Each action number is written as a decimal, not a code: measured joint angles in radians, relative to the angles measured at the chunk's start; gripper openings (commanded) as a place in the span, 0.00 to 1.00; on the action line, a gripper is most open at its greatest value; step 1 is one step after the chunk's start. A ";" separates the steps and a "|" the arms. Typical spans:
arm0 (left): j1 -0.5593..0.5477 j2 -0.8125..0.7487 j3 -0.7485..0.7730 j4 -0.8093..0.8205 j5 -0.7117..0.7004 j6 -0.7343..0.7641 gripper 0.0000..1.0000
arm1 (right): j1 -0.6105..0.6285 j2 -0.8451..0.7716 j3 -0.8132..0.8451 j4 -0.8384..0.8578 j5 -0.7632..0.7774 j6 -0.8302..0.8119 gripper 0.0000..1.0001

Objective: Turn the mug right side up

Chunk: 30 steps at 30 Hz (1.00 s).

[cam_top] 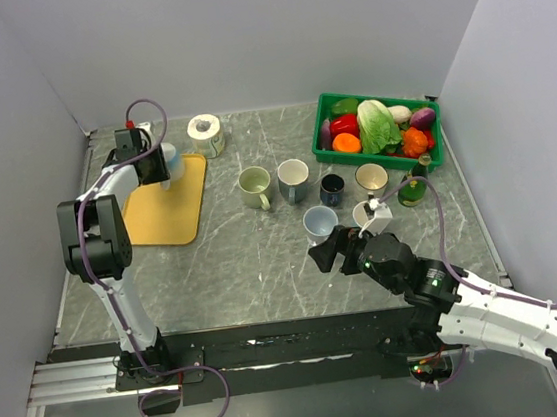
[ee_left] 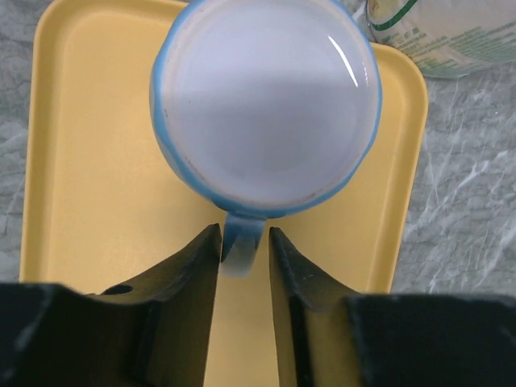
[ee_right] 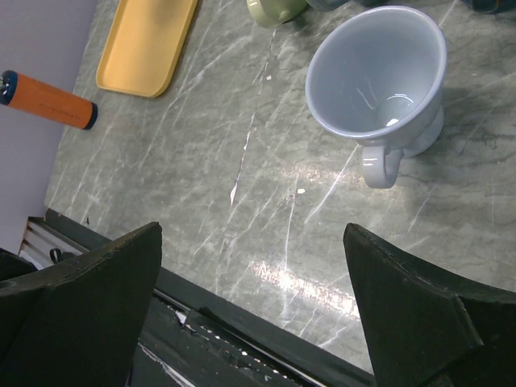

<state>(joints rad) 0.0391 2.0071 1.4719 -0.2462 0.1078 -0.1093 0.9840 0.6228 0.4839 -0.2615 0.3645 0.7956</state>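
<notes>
A white mug (ee_left: 266, 105) with a blue edge stands on the yellow tray (ee_left: 89, 161). It shows a flat, pale round face to the left wrist camera and looks base up. Its blue handle (ee_left: 240, 246) points toward my left gripper (ee_left: 244, 234) and sits between the two fingertips, which are closed in on it. From above, that gripper (cam_top: 158, 167) hangs over the tray's (cam_top: 164, 216) far end and hides part of the mug. My right gripper (cam_top: 326, 253) hovers wide open over bare table (ee_right: 251, 234), near an upright pale blue mug (ee_right: 379, 72).
Several upright mugs stand mid-table: green (cam_top: 255, 185), grey-blue (cam_top: 293, 179), dark (cam_top: 332, 188), beige (cam_top: 371, 179). A green crate of vegetables (cam_top: 378, 129) is at the back right. A paper roll (cam_top: 205, 131) stands beside the tray. An orange cylinder (ee_right: 47, 101) shows in the right wrist view.
</notes>
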 measured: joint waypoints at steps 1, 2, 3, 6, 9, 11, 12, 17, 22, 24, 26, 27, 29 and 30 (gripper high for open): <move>-0.002 0.000 0.000 -0.001 -0.002 -0.002 0.28 | 0.000 0.000 0.000 0.000 0.000 0.000 0.99; -0.005 0.000 0.000 -0.002 -0.007 -0.003 0.25 | 0.000 0.000 0.000 -0.001 0.000 0.000 0.99; -0.008 0.000 0.000 -0.003 -0.013 -0.003 0.22 | 0.000 0.000 0.000 -0.001 0.000 0.000 0.99; -0.018 0.000 0.000 -0.001 -0.027 -0.008 0.01 | 0.000 0.000 0.000 -0.001 0.000 0.001 0.99; -0.024 0.002 0.014 -0.015 -0.048 -0.009 0.01 | 0.000 -0.004 0.000 -0.001 0.000 0.005 0.99; -0.026 0.011 0.042 -0.049 -0.057 -0.018 0.01 | 0.000 -0.008 -0.001 -0.001 0.000 0.007 0.99; -0.028 0.019 0.067 -0.076 -0.061 -0.025 0.01 | 0.000 -0.009 -0.001 -0.002 0.000 0.008 1.00; -0.041 0.021 0.118 -0.149 -0.090 -0.074 0.01 | 0.000 -0.026 -0.001 -0.005 -0.003 0.009 1.00; -0.087 -0.054 0.056 -0.172 -0.098 -0.177 0.01 | 0.000 -0.051 0.000 -0.006 -0.018 0.009 1.00; -0.103 -0.127 0.004 -0.178 -0.073 -0.229 0.01 | 0.000 -0.055 0.000 -0.006 -0.026 0.011 1.00; -0.124 -0.228 -0.058 -0.170 -0.039 -0.290 0.01 | 0.000 -0.055 0.000 -0.006 -0.036 0.012 1.00; -0.137 -0.282 -0.082 -0.167 -0.022 -0.319 0.01 | 0.000 -0.055 0.001 -0.006 -0.042 0.014 1.00; -0.169 -0.389 -0.108 -0.154 0.002 -0.373 0.01 | 0.000 -0.055 0.005 -0.010 -0.052 0.016 1.00; -0.195 -0.446 -0.111 -0.140 0.013 -0.399 0.01 | 0.000 -0.055 0.008 -0.011 -0.058 0.018 1.00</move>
<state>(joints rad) -0.1562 1.5616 1.3613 -0.3859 0.1211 -0.5087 0.9840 0.5678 0.4923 -0.2722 0.3065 0.8135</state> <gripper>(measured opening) 0.108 0.994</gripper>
